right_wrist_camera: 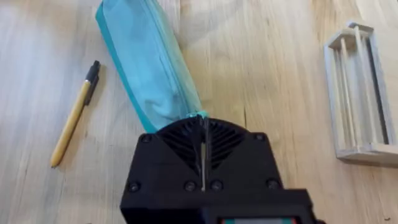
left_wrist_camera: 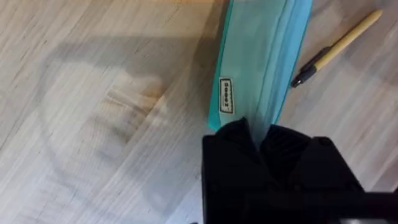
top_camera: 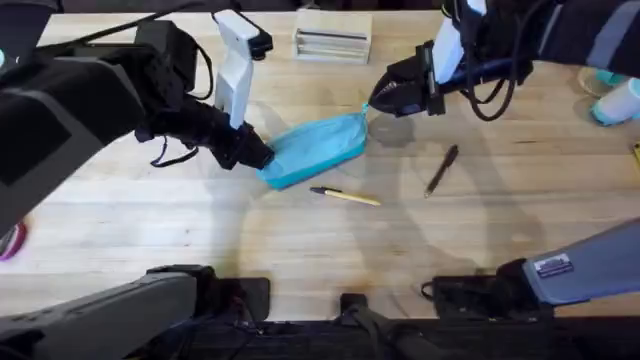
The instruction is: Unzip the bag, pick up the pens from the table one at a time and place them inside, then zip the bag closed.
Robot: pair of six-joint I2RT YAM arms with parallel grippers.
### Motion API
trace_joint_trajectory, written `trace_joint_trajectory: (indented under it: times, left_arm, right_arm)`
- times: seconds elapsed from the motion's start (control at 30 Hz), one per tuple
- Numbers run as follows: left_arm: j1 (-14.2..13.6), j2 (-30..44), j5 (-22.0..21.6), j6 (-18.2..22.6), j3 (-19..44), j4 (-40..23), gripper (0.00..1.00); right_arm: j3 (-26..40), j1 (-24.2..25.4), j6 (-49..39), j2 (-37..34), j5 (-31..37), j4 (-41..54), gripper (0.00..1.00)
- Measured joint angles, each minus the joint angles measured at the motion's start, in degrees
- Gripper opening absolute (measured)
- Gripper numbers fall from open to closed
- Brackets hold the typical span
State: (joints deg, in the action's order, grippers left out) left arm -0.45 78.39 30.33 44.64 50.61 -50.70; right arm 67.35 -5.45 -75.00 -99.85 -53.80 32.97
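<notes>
The bag (top_camera: 316, 147) is seen lying near the middle of the worktop (top_camera: 200, 220), stretched along a line from about eight o'clock to two o'clock in the overhead view. Its eight o'clock end is gripped by the left tool (top_camera: 262, 160), whose black fingers are closed tightly on the fabric edge; in the left wrist view the bag (left_wrist_camera: 258, 59) is seen running away from that tool (left_wrist_camera: 260, 134), with a small white label on its side. Its two o'clock end is pinched by the right tool (top_camera: 368, 104), whose fingers are pressed together on a small tab or corner of the fabric; whether this is the zipper pull cannot be told. In the right wrist view the bag (right_wrist_camera: 149, 68) is seen rising slightly toward that tool (right_wrist_camera: 202, 118).

The tan-yellow pen (top_camera: 345, 195) is found lying flat on the worktop just at five o'clock of the bag, apart from it, with its dark tip toward the bag's left-held end. The dark pen (top_camera: 441, 170) is found lying farther off, at about four o'clock of the bag's right end, tilted steeply. A pale wooden rack (top_camera: 332, 42) is seen at twelve o'clock, well apart from the bag.
</notes>
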Motion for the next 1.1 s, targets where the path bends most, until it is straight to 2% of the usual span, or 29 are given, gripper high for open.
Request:
trace_joint_trajectory:
  times: [0.27,0.5,0.7,0.9,0.97,1.1]
  left_arm:
    - [0.0,0.0,0.0,0.0,0.0,0.0,0.043]
    - [0.0,0.0,-0.1,0.0,0.0,0.1,0.043]
    - [0.0,0.0,-0.1,0.0,0.0,0.1,0.043]
    - [0.0,0.0,-0.1,0.0,0.0,0.1,0.043]
    - [0.0,0.0,-0.1,0.0,0.0,0.1,0.043]
    - [0.0,0.0,-0.1,0.0,0.0,0.1,0.043]
  right_arm:
    - [0.0,-3.0,0.0,0.0,-1.6,-0.5,0.031]
    - [0.0,-10.6,0.0,0.0,-5.8,-6.4,0.031]
    - [0.0,-11.3,0.1,0.0,-7.1,-7.5,0.05]
    - [0.0,-10.0,0.0,0.0,-5.9,-7.5,0.911]
    - [0.0,-9.8,-0.2,0.0,-5.4,-7.2,0.991]
    - [0.0,-9.8,-0.2,0.0,-1.8,-7.0,0.996]
